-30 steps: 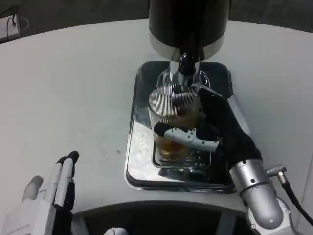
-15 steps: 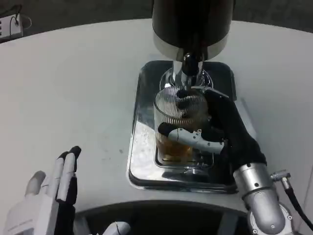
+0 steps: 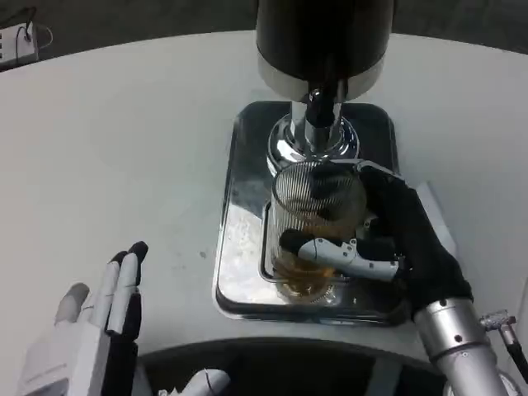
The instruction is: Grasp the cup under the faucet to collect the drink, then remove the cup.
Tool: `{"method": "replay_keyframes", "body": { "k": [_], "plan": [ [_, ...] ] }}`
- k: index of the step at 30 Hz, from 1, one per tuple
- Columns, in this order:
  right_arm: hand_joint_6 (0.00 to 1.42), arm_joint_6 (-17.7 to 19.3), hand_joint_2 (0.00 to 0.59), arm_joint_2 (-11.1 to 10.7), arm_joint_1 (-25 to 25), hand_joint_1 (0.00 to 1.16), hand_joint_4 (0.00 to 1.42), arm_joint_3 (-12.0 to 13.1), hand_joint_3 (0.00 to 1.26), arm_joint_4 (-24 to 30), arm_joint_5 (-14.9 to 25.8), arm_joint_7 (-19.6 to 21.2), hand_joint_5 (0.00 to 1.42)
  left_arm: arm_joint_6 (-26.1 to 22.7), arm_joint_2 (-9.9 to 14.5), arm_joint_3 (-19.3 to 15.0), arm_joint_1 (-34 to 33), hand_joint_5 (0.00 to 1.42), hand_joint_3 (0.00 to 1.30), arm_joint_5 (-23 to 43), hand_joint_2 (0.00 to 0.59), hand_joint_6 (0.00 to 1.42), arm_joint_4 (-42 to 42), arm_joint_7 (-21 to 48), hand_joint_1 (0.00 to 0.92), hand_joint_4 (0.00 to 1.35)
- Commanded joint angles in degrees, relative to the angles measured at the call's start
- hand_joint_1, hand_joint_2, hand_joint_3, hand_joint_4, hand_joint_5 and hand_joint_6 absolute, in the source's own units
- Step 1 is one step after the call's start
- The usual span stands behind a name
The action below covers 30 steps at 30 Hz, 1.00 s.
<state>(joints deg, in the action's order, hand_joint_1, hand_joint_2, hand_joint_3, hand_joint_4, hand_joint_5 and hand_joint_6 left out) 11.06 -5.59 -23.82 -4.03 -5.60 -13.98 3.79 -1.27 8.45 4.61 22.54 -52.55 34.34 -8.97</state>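
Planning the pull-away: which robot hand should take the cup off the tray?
Right. The right robot hand already grips the cup, which holds amber drink and sits on the tray just in front of the faucet. The left robot hand lies open, well off to the side.

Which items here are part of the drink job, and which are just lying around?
Job:
- ribbed glass cup, amber drink in the bottom
- right hand, wrapped round the cup
- faucet on the black dispenser
- steel drip tray

Lying about:
- left hand, fingers spread, holding nothing
- white item, table's far left edge
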Motion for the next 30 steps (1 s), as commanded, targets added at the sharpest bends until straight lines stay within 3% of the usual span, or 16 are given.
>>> {"method": "replay_keyframes", "body": {
  "k": [1, 8, 23, 30],
  "plan": [
    [1.42, -0.06, 0.059, 0.76, 1.54, 1.16, 1.06, -0.44, 0.88, 3.52, 0.86, -0.67, 1.25, -0.08, 0.22, 0.21, 0.27, 0.09, 0.02, -0.31, 0.109, 0.0, -0.78, -0.04, 0.0, 0.0],
    [1.42, -0.14, 0.058, 0.88, 2.61, 1.16, 1.06, -0.32, 0.88, 6.36, 1.07, -1.4, 1.25, 0.15, 0.4, 0.22, 0.4, 0.09, 0.02, 0.01, 0.109, 0.0, -0.82, -0.08, 0.0, 0.0],
    [1.42, -0.95, 0.057, 0.74, 10.04, 1.16, 1.06, -1.47, 0.89, 16.09, 1.43, -4.87, 1.26, 0.88, 0.86, 0.65, -0.76, 0.09, 0.02, 0.38, 0.104, 0.0, -2.03, -0.56, 0.0, 0.0],
    [1.42, -0.04, 0.061, -0.85, 16.78, 1.16, 1.06, -0.89, 0.89, 23.96, 3.53, -7.55, 1.25, 0.76, 1.38, 1.23, -1.05, 0.08, 0.01, -1.78, 0.102, 0.0, -1.23, -0.4, 0.0, 0.0]
  ]
}}
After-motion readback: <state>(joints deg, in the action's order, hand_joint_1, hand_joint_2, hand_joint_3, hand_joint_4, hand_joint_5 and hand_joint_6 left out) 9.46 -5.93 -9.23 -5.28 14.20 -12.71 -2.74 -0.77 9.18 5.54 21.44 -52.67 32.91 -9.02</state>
